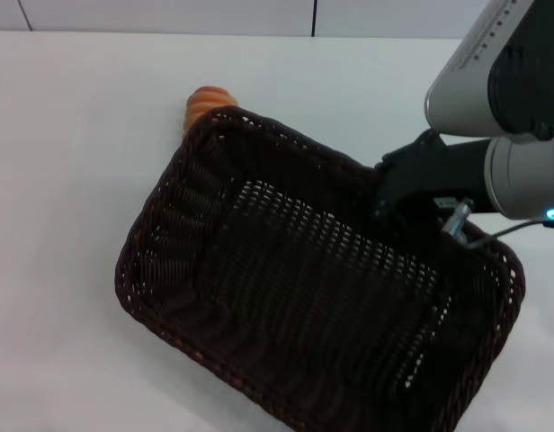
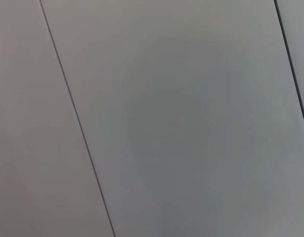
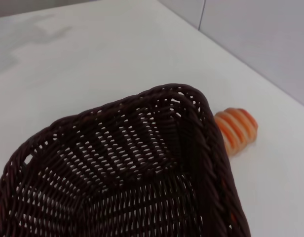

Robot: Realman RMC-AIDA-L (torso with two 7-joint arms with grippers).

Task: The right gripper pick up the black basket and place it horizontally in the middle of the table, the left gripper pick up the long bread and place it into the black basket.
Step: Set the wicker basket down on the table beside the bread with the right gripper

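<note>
— Nearest in the head view?
— Basket point(image 1: 313, 297), dark and woven, filling the lower middle and lower right of the frame, held askew above the white tabletop point(image 1: 70, 135). Its inside holds nothing.
— And the right gripper point(image 1: 412, 193)?
— At the right of the frame, its black end against the basket's rim on the upper right side. Whether its fingers clamp the rim I cannot tell; the black body hides them.
— The bread point(image 1: 207, 105)?
— Upper middle of the frame, just behind the basket's far corner, only its striped orange end showing.
— Left wrist view?
— Only grey panels point(image 2: 181, 123) with thin dark seams; no gripper shows there.
— Right wrist view?
— Basket point(image 3: 122, 182) again, its corner rising from the lower part of the frame, the bread point(image 3: 235, 129) just beyond the rim at right of centre, on the tabletop point(image 3: 93, 54).
</note>
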